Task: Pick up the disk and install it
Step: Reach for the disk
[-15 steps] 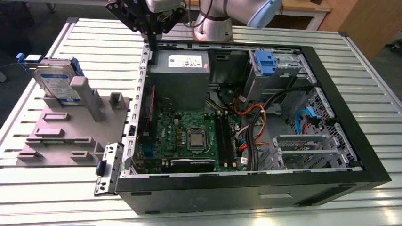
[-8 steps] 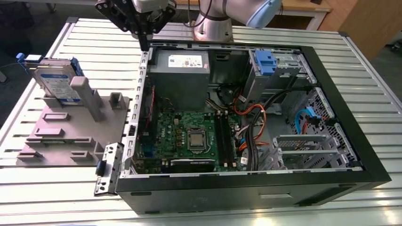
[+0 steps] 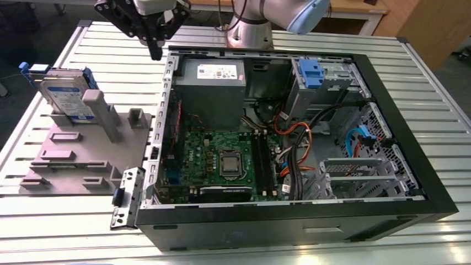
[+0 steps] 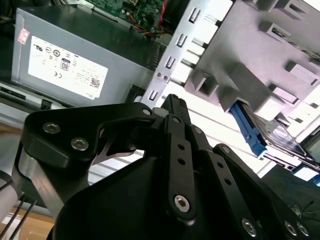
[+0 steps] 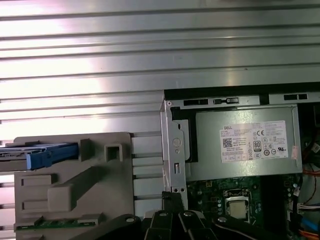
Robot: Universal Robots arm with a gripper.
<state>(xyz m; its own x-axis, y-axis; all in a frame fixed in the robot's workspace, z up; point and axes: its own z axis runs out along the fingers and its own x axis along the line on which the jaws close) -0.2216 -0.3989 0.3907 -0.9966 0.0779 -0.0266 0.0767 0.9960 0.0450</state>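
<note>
Fingers (image 3: pixel 155 48) pressed together, empty, above the bench (image 3: pixel 419 72). Apart from them, a holder (image 3: pixel 74 160) props the disk (image 3: pixel 65 95) upright, likely for easy grasping.

The exterior view is looking steeply down on the open computer case (image 3: pixel 294 221), the grey fixture (image 3: pixel 74 160) sitting at nine o'clock. Both wrist views are peering closely past the gripper (image 4: pixel 174 102) (image 5: pixel 172 200), sharing the power supply (image 4: pixel 65 60) (image 5: pixel 240 145) and that fixture (image 4: pixel 240 30) (image 5: pixel 125 180).
</note>
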